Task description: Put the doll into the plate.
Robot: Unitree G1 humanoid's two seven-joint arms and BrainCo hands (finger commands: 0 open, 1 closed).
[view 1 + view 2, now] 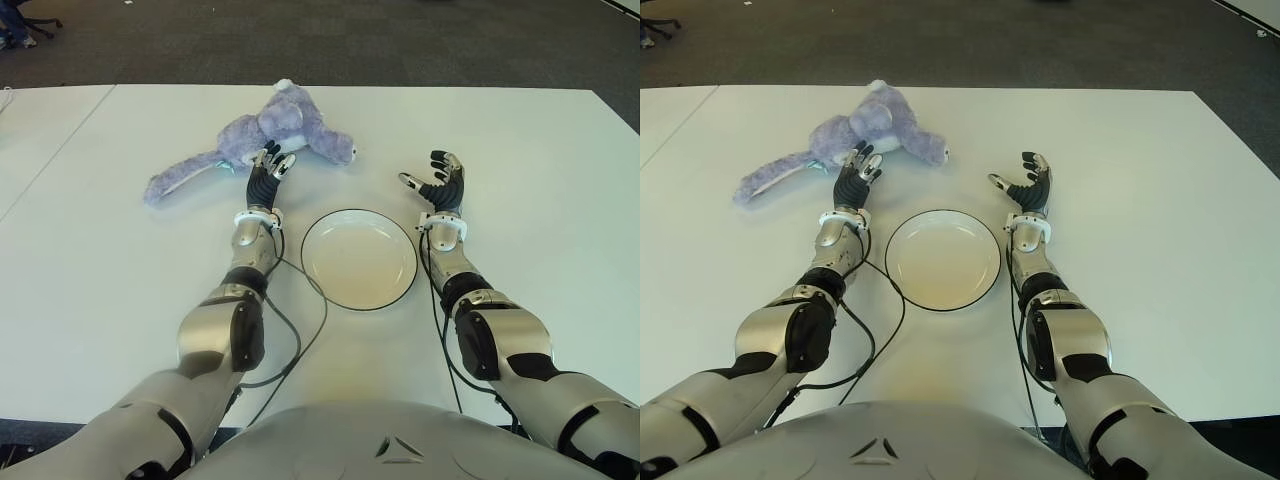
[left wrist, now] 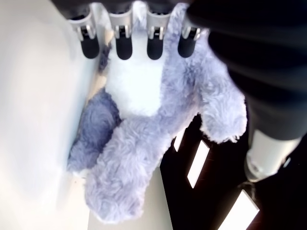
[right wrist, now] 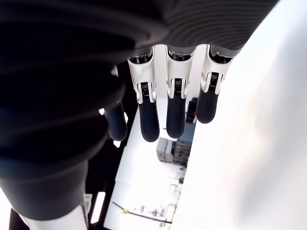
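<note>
Purple doll [image 1: 268, 135] lying on white table [image 1: 540, 220] beyond the plate [image 1: 359, 259], left hand [image 1: 268, 172] at its near edge with fingers spread, holding nothing, right hand [image 1: 438, 182] right of plate, fingers loose, empty

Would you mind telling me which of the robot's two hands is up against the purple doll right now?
The left hand, whose fingers reach the doll without closing on it. The right hand hovers open beyond the plate, well apart from the doll.
</note>
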